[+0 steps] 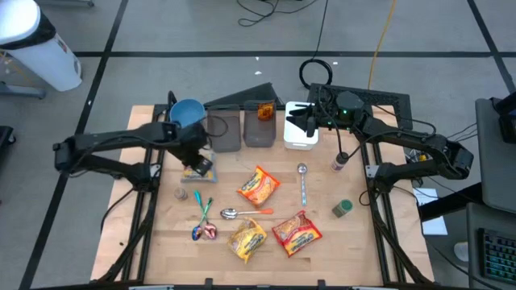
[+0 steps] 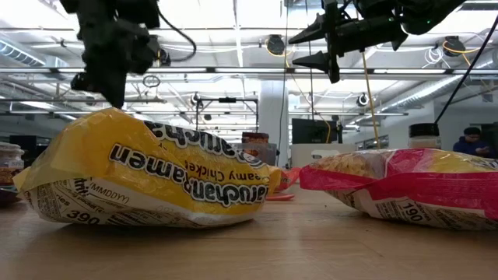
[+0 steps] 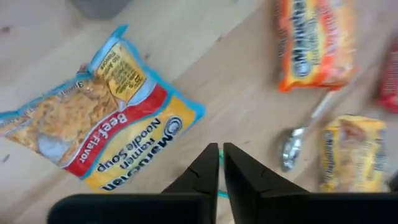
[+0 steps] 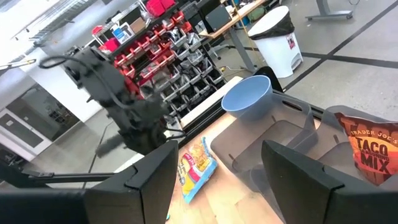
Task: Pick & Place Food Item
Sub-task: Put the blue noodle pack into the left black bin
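Left gripper (image 1: pixel 197 163) hangs over the beef ramen packet (image 3: pixel 99 134), fingers (image 3: pixel 200 175) nearly pressed together, thin slit between them, holding nothing. Packet lies flat on the table (image 1: pixel 355 246), left-far part, just near of the blue bowl (image 1: pixel 187 113) and the grey bins (image 1: pixel 242 129).

Centre: orange ramen packet (image 1: pixel 259 186), spoon (image 1: pixel 238 213) just near of it, then yellow ramen packet (image 1: pixel 247 240) and red ramen packet (image 1: pixel 297 232) side by side at the near edge. Taco mix bag (image 4: pixel 368 151) stands in the right grey bin. Metal spoon (image 1: pixel 302 181) right of the orange packet.

Right gripper (image 1: pixel 299 122) up over the white container (image 1: pixel 301 137) at the far edge, fingers (image 4: pixel 308 177) spread, empty. Small green jar (image 1: pixel 343 209) near-right, apart from everything.
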`<action>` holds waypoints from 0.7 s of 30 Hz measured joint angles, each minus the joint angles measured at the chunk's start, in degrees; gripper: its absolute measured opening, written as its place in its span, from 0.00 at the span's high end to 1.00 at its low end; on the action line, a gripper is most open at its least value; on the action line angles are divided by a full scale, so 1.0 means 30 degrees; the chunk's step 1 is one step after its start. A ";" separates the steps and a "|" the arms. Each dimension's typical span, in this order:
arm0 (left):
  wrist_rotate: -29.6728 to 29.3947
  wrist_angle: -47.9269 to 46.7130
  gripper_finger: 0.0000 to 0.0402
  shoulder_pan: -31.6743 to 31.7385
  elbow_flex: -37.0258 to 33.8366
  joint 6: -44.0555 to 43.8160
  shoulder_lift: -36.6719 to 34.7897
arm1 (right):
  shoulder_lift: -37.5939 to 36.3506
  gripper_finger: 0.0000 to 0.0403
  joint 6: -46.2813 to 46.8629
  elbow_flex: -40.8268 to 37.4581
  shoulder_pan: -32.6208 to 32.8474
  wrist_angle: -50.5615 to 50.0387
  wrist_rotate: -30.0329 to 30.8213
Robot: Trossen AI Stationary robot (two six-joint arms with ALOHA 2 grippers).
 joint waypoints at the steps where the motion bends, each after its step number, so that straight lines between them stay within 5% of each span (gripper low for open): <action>1: 0.0025 0.0164 0.90 -0.0003 0.0067 0.0000 -0.0288 | 0.0000 0.44 -0.0004 0.0000 0.0000 0.0000 0.0000; 11: 0.4062 0.1845 0.72 0.0844 0.0071 0.0273 -0.0994 | 0.0000 0.44 -0.0279 0.0000 0.0000 0.0000 -0.0029; 21: 0.6123 0.4279 0.39 0.2120 0.0071 -0.0847 -0.0910 | 0.0000 0.44 -0.0350 0.0000 0.0000 0.0000 -0.0102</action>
